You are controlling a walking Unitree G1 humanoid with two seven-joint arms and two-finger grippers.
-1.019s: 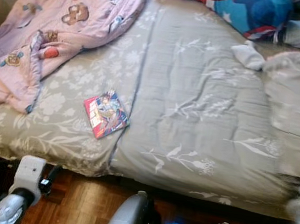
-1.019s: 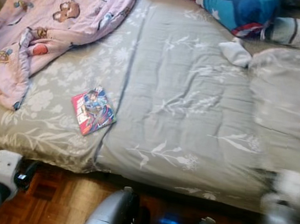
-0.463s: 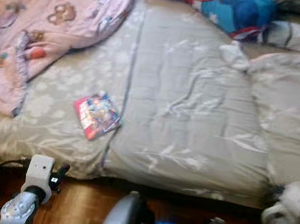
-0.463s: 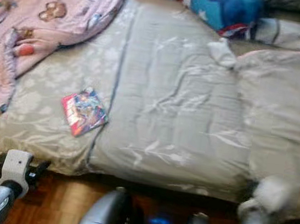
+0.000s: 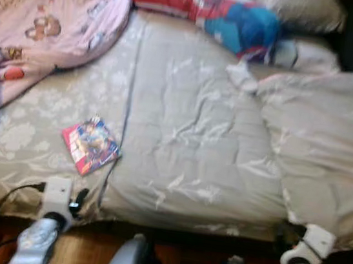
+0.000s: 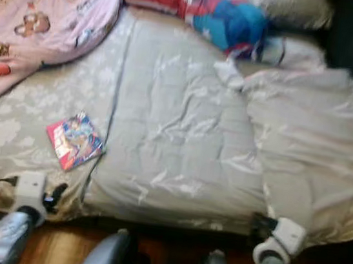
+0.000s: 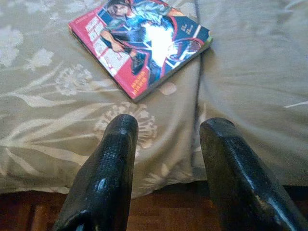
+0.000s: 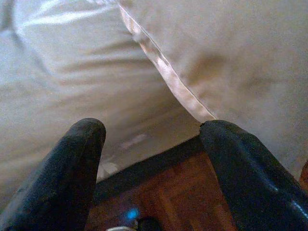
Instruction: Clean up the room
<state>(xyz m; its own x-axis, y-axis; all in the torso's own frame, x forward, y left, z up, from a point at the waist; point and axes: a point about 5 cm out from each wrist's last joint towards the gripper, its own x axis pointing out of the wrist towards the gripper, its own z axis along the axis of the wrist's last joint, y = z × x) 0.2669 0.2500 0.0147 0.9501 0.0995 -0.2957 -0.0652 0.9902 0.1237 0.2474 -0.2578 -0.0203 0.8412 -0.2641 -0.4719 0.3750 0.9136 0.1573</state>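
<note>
On the bed (image 5: pixel 181 146), near its front edge toward the robot's left: a comic book (image 5: pixel 89 145), flat on the grey floral cover, turned askew so its long axis runs diagonally to the mattress edge. Just short of it, at the bed's edge: left gripper (image 7: pixel 166 144), jaws wide and empty, book straight ahead beyond the fingertips, not touching. Well off to the right, at the quilt's (image 5: pixel 329 158) overhang: right gripper (image 8: pixel 151 139), jaws likewise wide, holding nothing. Pink blanket (image 5: pixel 39 36) bunched at far left, striped pillow (image 5: pixel 206 6) at the head. Left arm clearly nearer; likely a short forward reach, with wrist turned to suit the diagonal.
</note>
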